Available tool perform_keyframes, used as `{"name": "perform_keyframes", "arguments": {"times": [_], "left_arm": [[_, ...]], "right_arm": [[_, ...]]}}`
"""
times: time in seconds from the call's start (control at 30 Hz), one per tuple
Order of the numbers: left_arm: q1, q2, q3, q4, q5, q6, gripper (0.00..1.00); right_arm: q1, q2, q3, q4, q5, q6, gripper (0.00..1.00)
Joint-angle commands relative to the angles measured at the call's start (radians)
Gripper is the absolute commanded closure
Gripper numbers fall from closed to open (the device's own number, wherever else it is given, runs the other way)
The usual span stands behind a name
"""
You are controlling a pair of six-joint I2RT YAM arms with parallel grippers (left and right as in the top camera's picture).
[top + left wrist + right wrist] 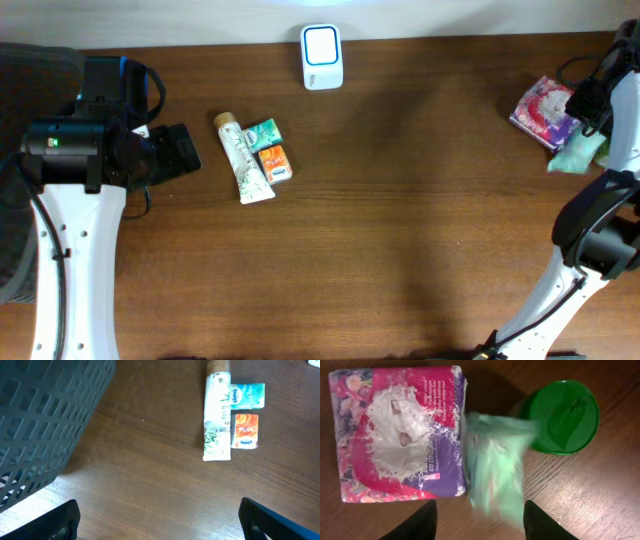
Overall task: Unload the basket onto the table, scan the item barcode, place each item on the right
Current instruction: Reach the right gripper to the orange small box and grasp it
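Pink-and-purple floral tissue pack, pale green packet (blurred), bright green tub, brown wood-grain table

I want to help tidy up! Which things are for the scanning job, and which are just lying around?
For the job, probably:
- scanner
- tube
- teal pack
- orange pack
- mint pack
- pink pack

Just lying about, it seems:
- basket
- green lid

white links with black joints are being shown on the left arm and right arm, a green light on the black housing at 9 o'clock, black fingers on the left gripper.
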Motion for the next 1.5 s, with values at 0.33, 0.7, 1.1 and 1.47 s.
{"name": "perform_keyframes", "arguments": {"times": [0.33, 0.7, 1.1, 1.47], "left_arm": [[0.003, -0.011, 0.005, 0.001, -0.005, -0.013, 0.01], [0.003, -0.011, 0.005, 0.0, -0.005, -0.013, 0.01], [0.003, -0.011, 0.005, 0.001, -0.005, -0.013, 0.01], [0.003, -0.011, 0.005, 0.001, -0.005, -0.013, 0.01]], "right_arm": [[0.249, -0.085, -0.005, -0.06, -0.61, -0.083, 0.18], [0.813, -0.019, -0.005, 0.179, -0.594, -0.083, 0.01], [0.996, 0.136, -0.005, 0.206, -0.493, -0.075, 0.01], [1.007, 0.186, -0.007, 0.207, -0.425, 0.023, 0.33]]}}
